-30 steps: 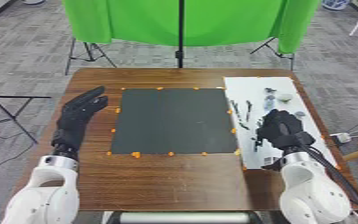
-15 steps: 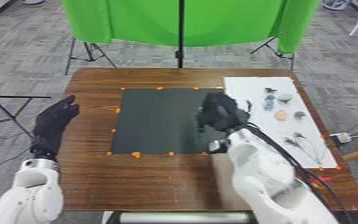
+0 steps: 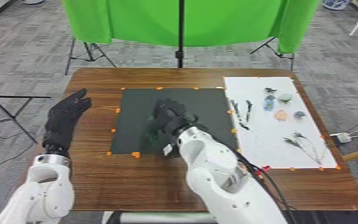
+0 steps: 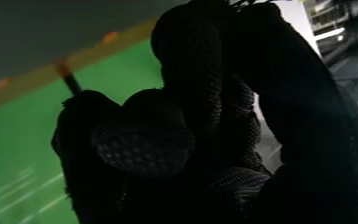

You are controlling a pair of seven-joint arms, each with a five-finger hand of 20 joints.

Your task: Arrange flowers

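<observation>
Green sprig (image 3: pixel 151 132) now off the white sheet (image 3: pixel 261 146), carried leftward to the dark mat (image 3: pixel 140 100), mid-frame. Right hand (image 3: pixel 170 114): fingers curled in, apparently closed round it. Stems, blooms remain frame right. Picking looks done; setting down likely next.

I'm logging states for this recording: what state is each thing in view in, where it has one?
left hand: open
right hand: over the dark mat, shut
dark mat: flat, orange tape at its edges
white sheet: flat
peach flower: lying on the sheet
blue flower: lying there too
</observation>
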